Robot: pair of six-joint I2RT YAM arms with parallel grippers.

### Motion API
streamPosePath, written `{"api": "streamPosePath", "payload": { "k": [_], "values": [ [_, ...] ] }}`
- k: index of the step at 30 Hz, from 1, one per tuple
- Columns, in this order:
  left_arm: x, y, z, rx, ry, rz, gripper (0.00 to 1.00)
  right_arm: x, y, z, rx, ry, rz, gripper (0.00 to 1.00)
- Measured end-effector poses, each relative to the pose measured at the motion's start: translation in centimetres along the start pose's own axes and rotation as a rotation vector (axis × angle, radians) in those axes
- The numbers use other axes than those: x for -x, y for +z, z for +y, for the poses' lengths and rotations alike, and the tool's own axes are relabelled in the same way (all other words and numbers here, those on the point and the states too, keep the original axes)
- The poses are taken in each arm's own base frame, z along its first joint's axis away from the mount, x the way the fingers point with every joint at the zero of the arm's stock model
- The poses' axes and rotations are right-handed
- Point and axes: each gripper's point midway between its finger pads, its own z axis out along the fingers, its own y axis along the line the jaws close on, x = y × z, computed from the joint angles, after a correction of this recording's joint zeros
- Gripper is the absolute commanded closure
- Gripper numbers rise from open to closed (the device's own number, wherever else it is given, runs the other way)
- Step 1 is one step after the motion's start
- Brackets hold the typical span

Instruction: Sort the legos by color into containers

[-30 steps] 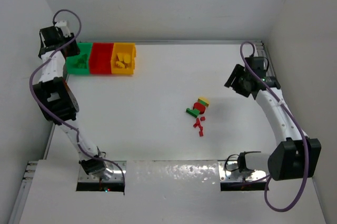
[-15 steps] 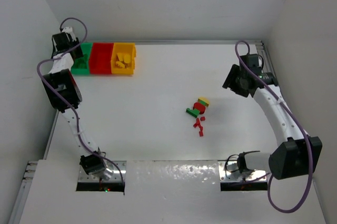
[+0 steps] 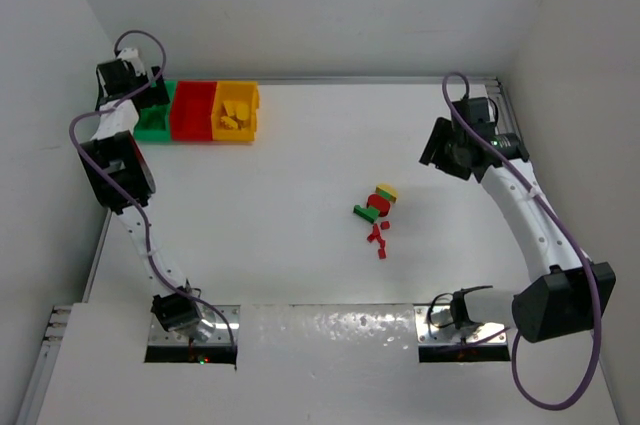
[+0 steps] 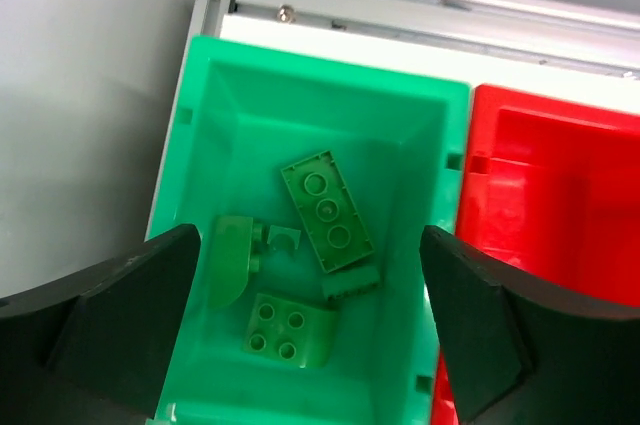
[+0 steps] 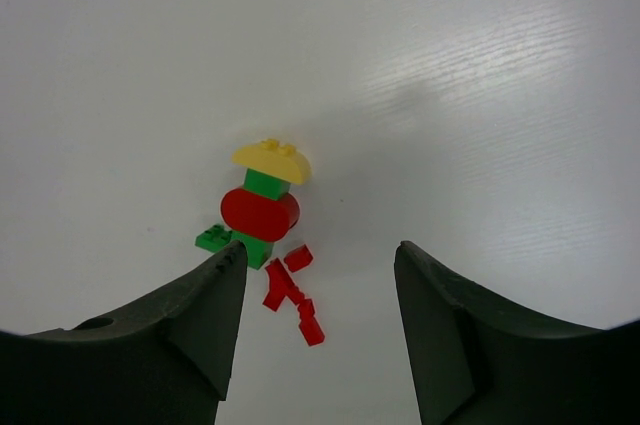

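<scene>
Left tool is hanging directly over the green bin, and I am seeing its fingers spread wide with nothing between them. Inside the green bin, several green legos are lying loose: a flat plate tilted across the middle, a blocky four-stud brick nearer the tool, and a rounded piece by the bin's left wall. I am making out the red bin touching the green bin's right side. In the overhead view the yellow bin is sitting two places further along from the green bin and is carrying yellow pieces.

I am watching the right tool hovering well apart from the green bin, on the far right of the table. Its fingers are standing partly apart and are gripping nothing. Below it, also far from the green bin, a small stack is lying on the table, with yellow, green, red and green parts joined together. Loose red bits are lying scattered just beside that stack.
</scene>
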Motion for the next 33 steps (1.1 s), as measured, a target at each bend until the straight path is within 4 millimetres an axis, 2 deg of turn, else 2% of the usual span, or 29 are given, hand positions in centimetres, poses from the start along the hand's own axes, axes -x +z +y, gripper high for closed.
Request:
{"api": "streamPosePath", "payload": {
  "k": [2, 4, 5, 6, 7, 9, 10, 11, 12, 14, 16, 17, 19, 20, 21, 23, 25, 30, 33],
  "values": [
    [0.9, -0.6, -0.5, -0.014, 0.002, -0.012, 0.14, -0.1, 0.0, 0.1, 0.007, -0.006, 0.004, 0.41],
    [2.3, -1.8, -1.1, -0.027, 0.003, -0.028, 0.42, -0.4, 0.0, 0.3, 0.022, -0.017, 0.016, 0.51],
    [3.3, -2.7, -1.8, -0.04, 0.007, -0.042, 0.55, -0.7, 0.1, 0.3, 0.031, -0.028, 0.025, 0.68],
    [4.5, -3.7, -2.6, -0.057, 0.011, -0.058, 0.66, -1.2, 0.2, 0.3, 0.04, -0.039, 0.037, 0.74],
    [5.5, -4.9, -3.7, -0.091, 0.032, -0.072, 0.71, -1.9, 0.3, 0.2, 0.045, -0.05, 0.055, 0.79],
    [8.7, -7.8, -6.2, -0.136, 0.063, -0.131, 0.71, -3.4, 0.6, -0.1, 0.05, -0.067, 0.083, 0.76],
    [10.2, -9.9, -8.2, -0.181, 0.084, -0.158, 0.71, -4.5, 0.9, -0.3, 0.05, -0.079, 0.102, 0.7],
    [11.2, -11.6, -10.1, -0.218, 0.111, -0.176, 0.71, -5.8, 1.1, -0.5, 0.05, -0.097, 0.127, 0.7],
    [11.9, -13.4, -12.5, -0.264, 0.154, -0.194, 0.7, -7.0, 1.2, -0.7, 0.052, -0.116, 0.147, 0.67],
    [12.0, -17.2, -18.6, -0.388, 0.26, -0.204, 0.69, -9.5, 1.5, -1.1, 0.056, -0.14, 0.203, 0.64],
    [9.6, -21.0, -26.2, -0.559, 0.381, -0.181, 0.66, -11.3, 1.7, -1.5, 0.053, -0.154, 0.245, 0.58],
    [8.0, -22.4, -29.4, -0.636, 0.434, -0.164, 0.65, -11.7, 1.8, -1.7, 0.05, -0.154, 0.256, 0.54],
    [3.3, -25.4, -35.3, -0.797, 0.544, -0.101, 0.62, -12.0, 1.8, -1.9, 0.049, -0.149, 0.256, 0.49],
    [0.0, -27.0, -38.1, -0.886, 0.613, -0.047, 0.6, -11.9, 1.8, -1.9, 0.05, -0.148, 0.249, 0.48],
    [-2.4, -28.1, -39.7, -0.94, 0.664, -0.001, 0.59, -11.8, 1.7, -1.9, 0.051, -0.146, 0.24, 0.48],
    [-6.9, -29.8, -41.3, -1.011, 0.756, 0.094, 0.59, -11.4, 1.6, -1.8, 0.056, -0.143, 0.222, 0.48],
    [-10.4, -31.2, -42.0, -1.057, 0.828, 0.174, 0.59, -11.2, 1.7, -1.7, 0.062, -0.142, 0.213, 0.48],
    [-16.3, -34.4, -43.2, -1.119, 0.965, 0.28, 0.56, -12.2, 2.2, -1.7, 0.078, -0.138, 0.233, 0.47],
    [-20.6, -38.2, -44.9, -1.197, 1.117, 0.308, 0.52, -12.4, 2.2, -1.7, 0.079, -0.136, 0.236, 0.45]
  ]
}}
